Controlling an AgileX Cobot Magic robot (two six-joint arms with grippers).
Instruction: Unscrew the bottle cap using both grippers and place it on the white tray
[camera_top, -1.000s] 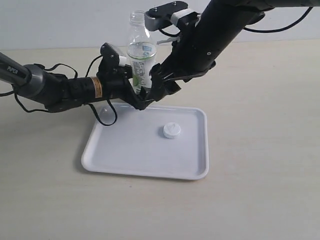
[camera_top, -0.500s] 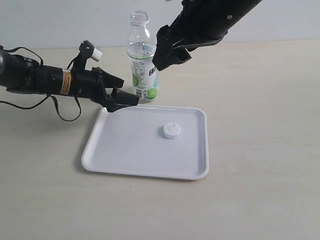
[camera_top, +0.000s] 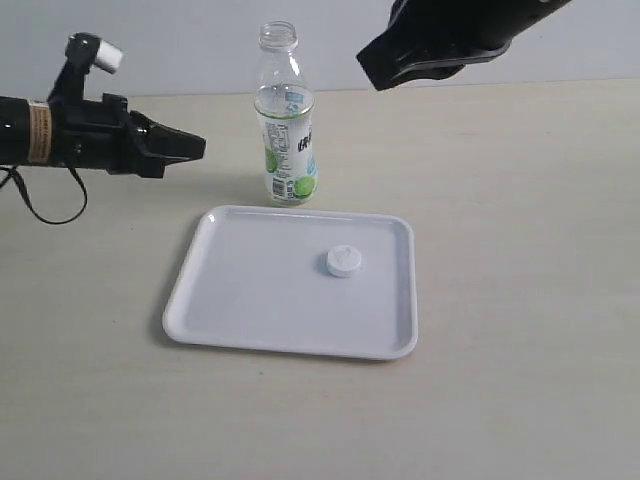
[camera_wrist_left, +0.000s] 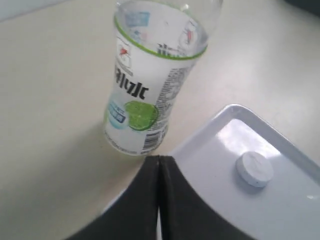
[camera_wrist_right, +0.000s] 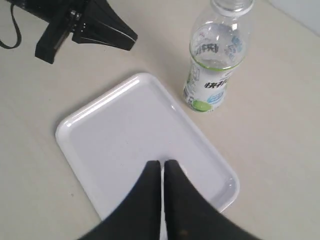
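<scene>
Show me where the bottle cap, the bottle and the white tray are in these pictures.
bottle cap (camera_top: 343, 261), exterior view, on its flat top.
bottle (camera_top: 287, 150), exterior view, on the label at mid-body.
white tray (camera_top: 250, 290), exterior view, on the bare floor of the tray.

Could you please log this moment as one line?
small white ribbed cap: on glossy white rectangular tray; clear labelled bottle: upright, uncapped; left gripper: shut; right gripper: shut

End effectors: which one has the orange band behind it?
The left end effector, left of the bottle; the band wraps its wrist. The right end effector, higher up, is plain black.
</scene>
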